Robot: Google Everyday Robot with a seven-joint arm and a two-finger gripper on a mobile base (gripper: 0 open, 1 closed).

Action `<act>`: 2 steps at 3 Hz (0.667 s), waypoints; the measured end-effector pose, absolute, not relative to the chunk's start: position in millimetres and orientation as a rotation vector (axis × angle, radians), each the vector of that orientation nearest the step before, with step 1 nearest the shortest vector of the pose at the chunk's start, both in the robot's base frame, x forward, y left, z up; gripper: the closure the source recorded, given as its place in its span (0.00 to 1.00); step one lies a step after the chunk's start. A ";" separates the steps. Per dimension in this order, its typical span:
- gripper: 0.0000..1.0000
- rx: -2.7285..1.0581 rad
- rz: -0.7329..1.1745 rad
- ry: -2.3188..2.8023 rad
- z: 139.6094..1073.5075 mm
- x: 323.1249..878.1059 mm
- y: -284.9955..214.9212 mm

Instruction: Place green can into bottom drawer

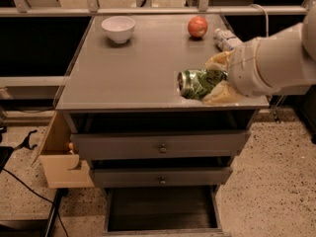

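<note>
Claw (216,78) clamped on the green can (197,83), held on its side at the front right edge of the surface (133,73).
Nearest, the bottom drawer (163,209) stands pulled open, well below the can, under two drawers (128,144) with round knobs. Behind the claw a plastic bottle (226,38) lies on the surface; farther back sit a red apple (197,26) and, to the left, a white bowl (118,28).

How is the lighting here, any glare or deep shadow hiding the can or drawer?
Camera view: faint sheen on the cabinet top, no harsh glare; the gripper, at its front right edge, holds the green can, well lit; the open bottom drawer is dim inside.
</note>
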State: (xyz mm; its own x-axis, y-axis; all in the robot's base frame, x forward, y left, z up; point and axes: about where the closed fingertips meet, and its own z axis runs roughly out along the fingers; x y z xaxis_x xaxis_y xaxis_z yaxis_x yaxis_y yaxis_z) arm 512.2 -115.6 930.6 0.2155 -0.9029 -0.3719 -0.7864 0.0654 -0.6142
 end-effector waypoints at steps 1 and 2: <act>1.00 -1.725 -0.159 1.571 920.6 467.9 -105.6; 1.00 -1.688 -0.174 1.523 915.2 436.4 -98.2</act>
State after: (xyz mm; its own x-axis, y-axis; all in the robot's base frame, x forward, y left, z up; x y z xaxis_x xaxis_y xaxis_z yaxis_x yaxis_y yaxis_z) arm 436.4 -98.2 915.2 0.2538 -0.8742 -0.4140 -0.7586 0.0857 -0.6459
